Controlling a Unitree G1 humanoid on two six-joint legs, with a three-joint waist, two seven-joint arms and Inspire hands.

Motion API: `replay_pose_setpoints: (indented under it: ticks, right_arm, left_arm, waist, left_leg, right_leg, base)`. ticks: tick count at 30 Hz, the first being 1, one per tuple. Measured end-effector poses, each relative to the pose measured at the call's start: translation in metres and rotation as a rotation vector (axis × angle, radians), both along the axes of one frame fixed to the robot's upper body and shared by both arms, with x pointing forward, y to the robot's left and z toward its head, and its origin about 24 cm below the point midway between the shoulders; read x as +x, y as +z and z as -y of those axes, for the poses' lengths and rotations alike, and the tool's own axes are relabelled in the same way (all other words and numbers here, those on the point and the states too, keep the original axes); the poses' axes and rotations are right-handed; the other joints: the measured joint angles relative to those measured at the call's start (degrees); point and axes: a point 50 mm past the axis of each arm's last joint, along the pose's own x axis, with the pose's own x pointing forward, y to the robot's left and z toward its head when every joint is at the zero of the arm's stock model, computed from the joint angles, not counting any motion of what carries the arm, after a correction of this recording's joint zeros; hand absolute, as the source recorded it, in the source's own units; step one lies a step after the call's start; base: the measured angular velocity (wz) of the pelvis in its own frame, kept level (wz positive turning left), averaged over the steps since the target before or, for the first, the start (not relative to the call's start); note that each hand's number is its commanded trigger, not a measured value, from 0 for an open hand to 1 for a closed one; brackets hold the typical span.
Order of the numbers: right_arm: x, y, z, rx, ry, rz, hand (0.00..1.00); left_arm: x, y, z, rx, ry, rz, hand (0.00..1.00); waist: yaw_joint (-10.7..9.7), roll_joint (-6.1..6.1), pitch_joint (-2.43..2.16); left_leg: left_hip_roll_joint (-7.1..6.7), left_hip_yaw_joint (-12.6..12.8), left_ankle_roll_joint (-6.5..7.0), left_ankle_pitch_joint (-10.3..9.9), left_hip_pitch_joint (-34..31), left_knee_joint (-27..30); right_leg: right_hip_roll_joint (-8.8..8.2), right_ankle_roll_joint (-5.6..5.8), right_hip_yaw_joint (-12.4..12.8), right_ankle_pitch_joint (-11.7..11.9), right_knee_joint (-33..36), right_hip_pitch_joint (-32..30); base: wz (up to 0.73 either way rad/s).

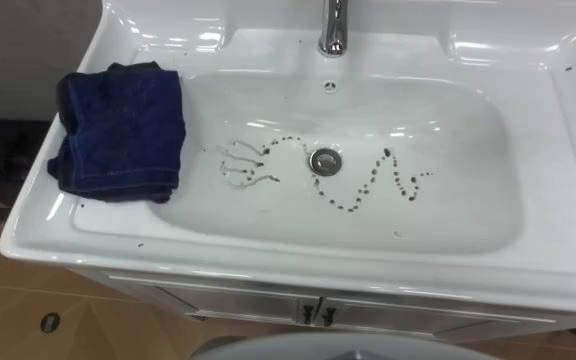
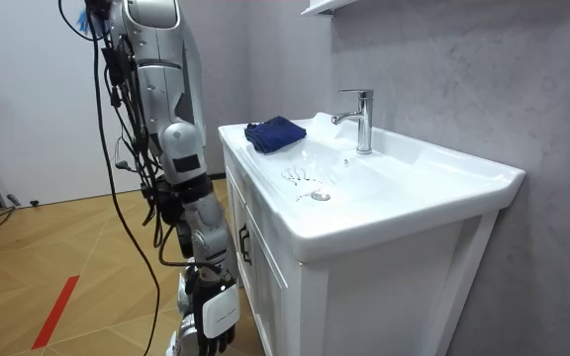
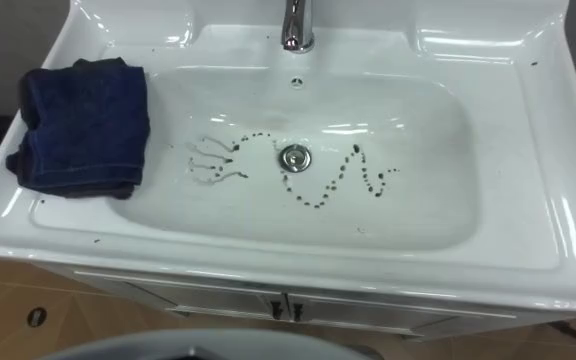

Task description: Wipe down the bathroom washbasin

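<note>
Lowest down, a wood-patterned floor (image 2: 47, 247) in warm brown planks. Just above it, beside the front of a white cabinet (image 1: 218, 300), the right hand (image 2: 211, 314), hanging low at the end of a straight arm. Cannot tell how far open it is, nor whether it has hold of anything. Standing upright, close against the cabinet's flat-panelled front, facing the tap. Small dark handles (image 1: 318, 315) at the seam between the doors.

On top of the cabinet, a white basin (image 1: 558, 200). Glossy glazed ceramic, a broad flat rim, a rounded-rectangle bowl with soft corners. Draped over the left rim and dipping slightly into the bowl, a dark blue cloth (image 1: 123, 130): thick, nubbly, loosely folded into a rough square, well apart from the hand.

Across the bowl's floor, a wavy trail of small dark specks (image 1: 348, 207), looping past a round metal drain (image 1: 325, 160); left of that, a few thin grey squiggles (image 1: 238, 168). Further back, a small round overflow hole (image 1: 330, 86). Farthest, a shiny chrome tap (image 1: 334, 30), cylindrical, on the back ledge, against a rough grey wall (image 2: 443, 69).
</note>
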Motion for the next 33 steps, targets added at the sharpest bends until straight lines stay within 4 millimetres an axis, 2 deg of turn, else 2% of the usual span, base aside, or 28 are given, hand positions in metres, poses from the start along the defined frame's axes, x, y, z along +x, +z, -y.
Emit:
replay_pose_setpoints:
  ticks: [24,30,33]
  right_arm:
    - [-0.003,-0.001,-0.003,0.023,0.001,-0.018,0.0]
    - [-0.011,-0.002,-0.007,0.024,-0.021,-0.042,0.0]
    - [-0.014,-0.002,-0.007,0.022,-0.028,-0.059,0.0]
  left_arm:
    - [0.001,0.0,0.001,0.005,-0.01,-0.001,0.0]
    - [-0.004,0.001,-0.004,0.008,0.087,0.011,0.0]
    - [-0.006,0.001,-0.007,0.005,0.191,0.029,0.0]
  waist:
    - [-0.21,-0.16,0.04]
    - [-0.29,-0.67,0.03]
    - [-0.13,-0.66,0.03]
  left_leg:
    - [-0.06,-0.02,0.0,0.0,0.81,-0.02]
    - [-0.14,-0.6,0.01,-0.01,0.36,0.42]
    - [-0.16,-0.8,0.08,-0.06,-0.18,1.1]
  right_leg:
    - [-0.07,0.0,-0.03,-0.04,-0.14,0.73]
    - [-0.12,0.03,-0.7,-0.13,-0.31,0.81]
    - [-0.16,0.03,-1.37,-0.13,-0.01,0.79]
  base:
    - [0.0]
    - [0.06]
    - [0.11]
